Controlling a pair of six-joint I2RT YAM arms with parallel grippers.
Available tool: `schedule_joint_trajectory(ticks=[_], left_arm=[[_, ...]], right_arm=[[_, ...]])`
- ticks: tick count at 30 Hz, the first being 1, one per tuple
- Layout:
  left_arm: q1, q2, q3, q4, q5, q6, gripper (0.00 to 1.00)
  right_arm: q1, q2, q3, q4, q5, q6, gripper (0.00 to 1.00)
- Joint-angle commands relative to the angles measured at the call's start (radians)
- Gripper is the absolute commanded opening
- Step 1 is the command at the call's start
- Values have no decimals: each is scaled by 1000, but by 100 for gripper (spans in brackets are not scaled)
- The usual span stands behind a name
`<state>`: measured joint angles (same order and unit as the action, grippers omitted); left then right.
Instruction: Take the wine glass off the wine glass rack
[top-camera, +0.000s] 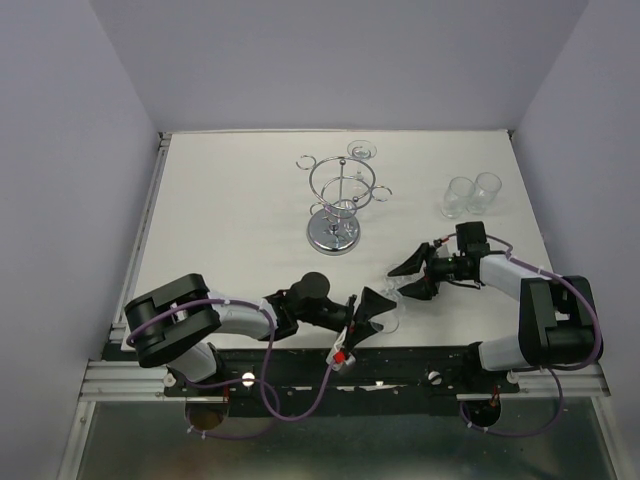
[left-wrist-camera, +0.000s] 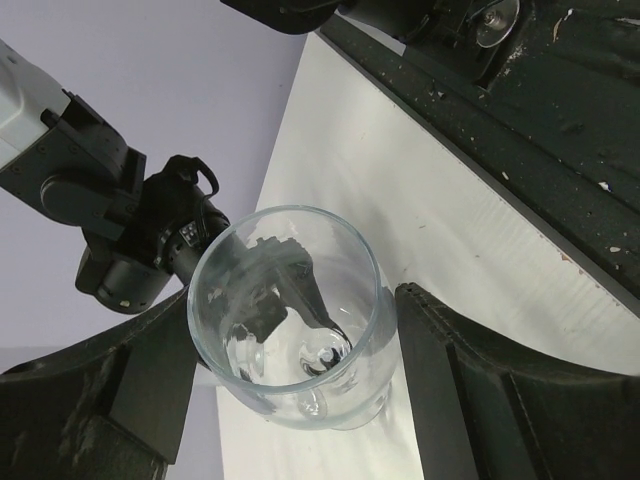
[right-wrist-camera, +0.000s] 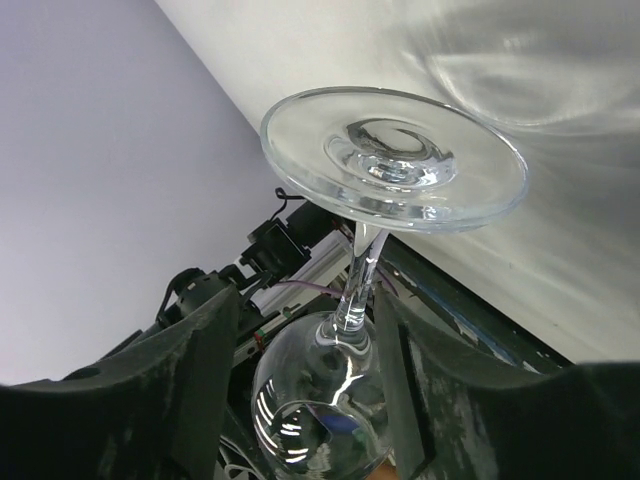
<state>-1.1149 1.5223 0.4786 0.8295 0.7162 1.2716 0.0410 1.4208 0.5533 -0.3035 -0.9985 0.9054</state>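
The wine glass is already off the rack. It's down near the front edge of the tabletop, well apart from the rack, lying sideways between the two grippers.

The left gripper has its jaws pressed on either side of the bowl, so I'd say that one is carrying it. The right gripper has its jaws apart and straddles the stem, between the foot and the bowl. One finger is close to the stem, but nothing is pinched.

Looks like a hand-off to me. If so, the right arm should back out sideways from the stem, not along it, or it'll clip the foot. The left needs a gentle, even squeeze, since that round bowl is slippery and thin. Then tip the glass upright and put the foot down flat.

Another wine glass hangs at the back of the rack, and two short glasses stand off to the right.

No brands, labels or writing I can read anywhere.
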Motion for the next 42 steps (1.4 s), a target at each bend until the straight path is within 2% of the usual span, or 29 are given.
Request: schedule_joint_trajectory(ticks=[1,2,3,4,12,23,33,38,42], left_arm=[[1,-24,35,39,55,20,78],[4,-28,40,39,54,3,78],[9,-31,43,37,48,-14,78],[12,-39,46,34,46,-35,77],[58,-135,103,-104,71,-190,76],[128,-232,227,-412,60,-497,75],[152,-223,296,-480,5,-849,75],[153,-209,295,-474,-27,-926,74],[152,-192,296,-471,-46,-943,78]], right_arm=[[0,-8,23,-5,11,0,69],[0,-16,25,-5,3,-3,74],[-1,-20,31,-5,1,-8,90],[-1,-23,39,-6,-5,-19,100],[-24,-37,172,-140,29,-144,100],[-116,-45,295,-152,89,-272,100],[-122,-161,353,-160,135,-549,100],[-124,-224,362,-181,176,-669,100],[-124,-269,361,-227,190,-752,100]])
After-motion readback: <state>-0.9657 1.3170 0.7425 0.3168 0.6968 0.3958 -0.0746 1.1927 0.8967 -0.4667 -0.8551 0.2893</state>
